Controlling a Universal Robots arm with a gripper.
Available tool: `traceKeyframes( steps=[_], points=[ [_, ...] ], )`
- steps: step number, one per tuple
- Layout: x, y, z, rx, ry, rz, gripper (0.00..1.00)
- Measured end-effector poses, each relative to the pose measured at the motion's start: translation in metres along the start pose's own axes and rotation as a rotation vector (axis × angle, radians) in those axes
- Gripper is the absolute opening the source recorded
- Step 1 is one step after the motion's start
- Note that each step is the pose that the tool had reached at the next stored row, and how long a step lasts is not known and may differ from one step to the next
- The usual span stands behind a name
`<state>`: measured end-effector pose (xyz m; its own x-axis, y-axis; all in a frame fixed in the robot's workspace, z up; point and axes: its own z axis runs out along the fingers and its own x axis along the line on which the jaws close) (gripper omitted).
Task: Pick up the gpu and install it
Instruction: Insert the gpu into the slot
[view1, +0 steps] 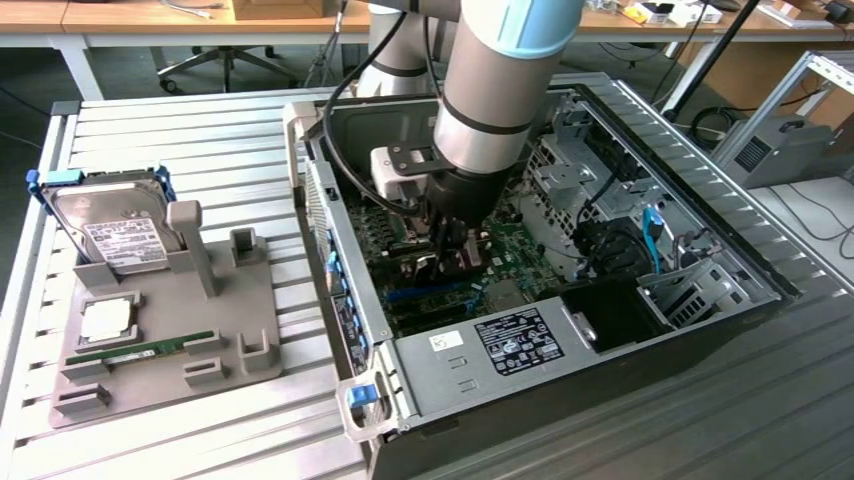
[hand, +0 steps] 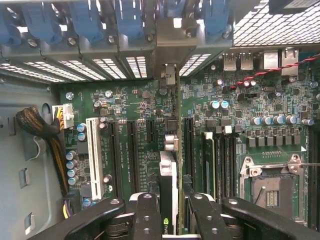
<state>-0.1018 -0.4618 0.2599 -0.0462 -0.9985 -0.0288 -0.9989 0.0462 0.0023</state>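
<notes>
Gripper (hand: 172, 199), in the wrist view, has its two black fingers (hand: 145, 215) closed to a middling width on the gpu (hand: 168, 172). The card stands on edge between them, one finger on each face. It runs from the fingers toward the rear wall (hand: 85, 25) of the case, where the blue clips sit. Its pale metal bracket (hand: 170, 72) is right at that wall, in line with one of the slot openings. Below the card lies the green motherboard (hand: 135, 105). The card's lower edge sits over the long black slots between the white slot (hand: 93, 155) and the processor socket (hand: 272, 185). Whether its edge connector is pressed home in a slot or only resting above one cannot be told from here.

In the exterior view the arm (view1: 501, 90) reaches straight down into the open computer case (view1: 694, 190), which lies on its side on the slatted table (view1: 174, 120). The gripper is low inside, over the middle of the motherboard and nearer the case's rear wall than its front edge. Toward the table's edge at the exterior view's left stands a grey holder (view1: 174, 330) carrying the hard drive (view1: 114, 235) and the memory stick (view1: 140, 350).

Judging from this, the pick-up is done and the card has been brought into the case and lined up with its slot and rear opening. The install itself is not yet shown as finished, since the card is in the grip and full seating cannot be confirmed.
</notes>
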Motion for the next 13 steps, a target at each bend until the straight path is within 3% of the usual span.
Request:
traceKeyframes(
  steps=[9, 10, 11, 13],
  points=[
    [0.0000, 0.0001, 0.0008, 0.0000, -0.0006, 0.000, 0.27],
    [0.0000, 0.0002, 0.0008, -0.0002, -0.0016, 0.000, 0.27],
    [0.0000, 0.0003, 0.0008, -0.0003, -0.0062, 0.000, 0.27],
    [0.0000, 0.0002, 0.0009, -0.0003, -0.0067, 0.000, 0.27]
  ],
)
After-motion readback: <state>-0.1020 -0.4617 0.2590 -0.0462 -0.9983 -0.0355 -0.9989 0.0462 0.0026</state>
